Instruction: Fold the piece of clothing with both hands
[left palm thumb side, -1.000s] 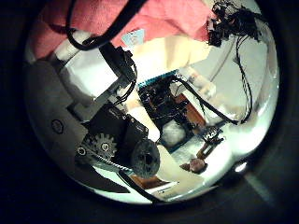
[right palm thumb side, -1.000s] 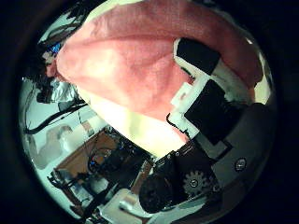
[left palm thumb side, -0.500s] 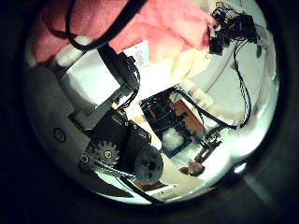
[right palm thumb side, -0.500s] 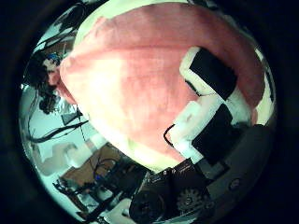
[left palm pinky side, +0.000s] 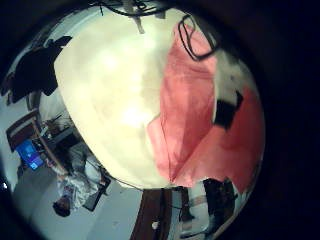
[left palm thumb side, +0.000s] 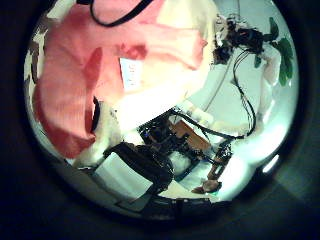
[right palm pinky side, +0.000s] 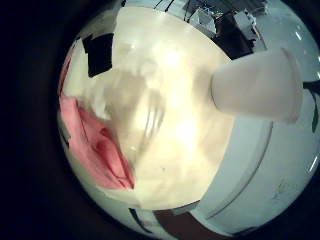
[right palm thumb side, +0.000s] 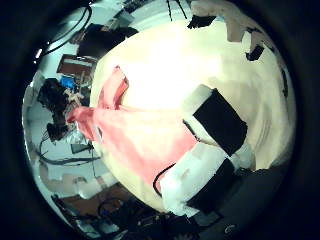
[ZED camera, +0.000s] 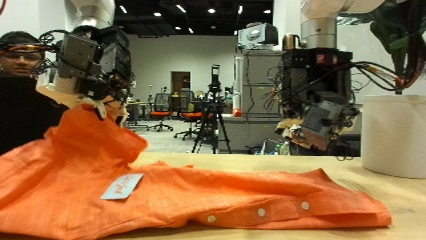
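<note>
**Orange shirt spread on the table, one corner lifted by the left hand**

Outside view: an orange shirt (ZED camera: 200, 195) lies across the near part of the pale table (ZED camera: 400, 205), its surface wrinkled. A small white label (ZED camera: 121, 186) shows on the cloth, and a row of white buttons (ZED camera: 256, 212) runs along its near right portion. At the far left, one corner of the shirt rises off the table into a peak that ends at the left hand (ZED camera: 91, 68). This hand hangs above the table with its fingers curled down onto the raised cloth, pinching it. The right hand (ZED camera: 320, 118) hangs in the air above the right part of the shirt, apart from the cloth; its fingers appear loosely bent, with nothing between them. A white cylindrical container (ZED camera: 394, 135) stands at the far right of the table.

Left thumb side palm view: the shirt (left palm thumb side: 90, 80) fills much of the field, close to that palm, with the white label (left palm thumb side: 130, 70) visible on it.

Right thumb side palm view: the shirt (right palm thumb side: 135, 135) lies on the table beyond the right hand's own black and white finger parts (right palm thumb side: 215, 120), which do not touch it.
</note>
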